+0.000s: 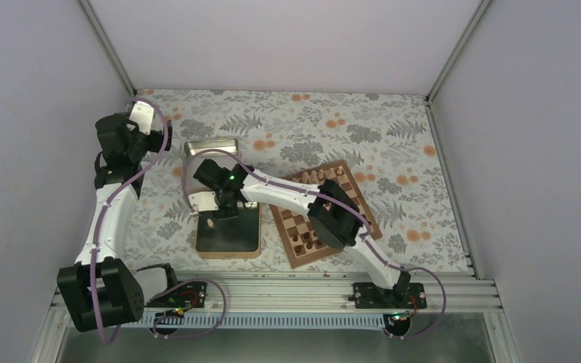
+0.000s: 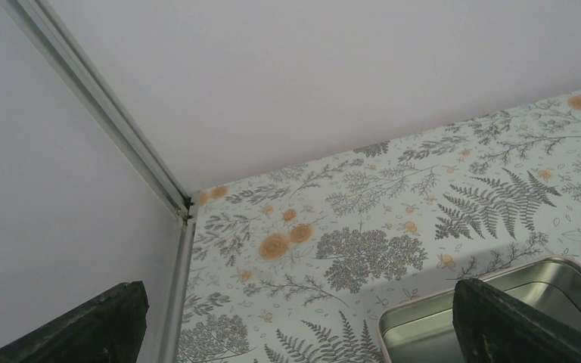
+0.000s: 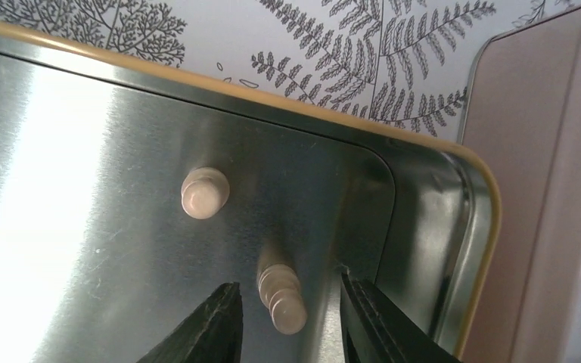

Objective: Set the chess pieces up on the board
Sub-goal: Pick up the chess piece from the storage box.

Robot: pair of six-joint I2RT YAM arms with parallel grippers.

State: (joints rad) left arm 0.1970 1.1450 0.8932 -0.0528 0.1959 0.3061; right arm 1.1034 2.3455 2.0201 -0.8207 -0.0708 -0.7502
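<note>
In corner of tin, chess piece is straddled by right gripper w/ jaws spread; prob. light, stiff, easily knocked; to be pinched mid-body; left gripper jaws spread too.

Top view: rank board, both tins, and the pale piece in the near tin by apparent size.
1. board
2. near tin and far tin: alike, both partly hidden, unranked
3. pale piece

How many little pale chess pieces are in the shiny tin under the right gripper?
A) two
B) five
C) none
A: in the right wrist view, one pale chess piece sits alone in the metal tin, and a second piece is between the open fingers of the right gripper.
</note>
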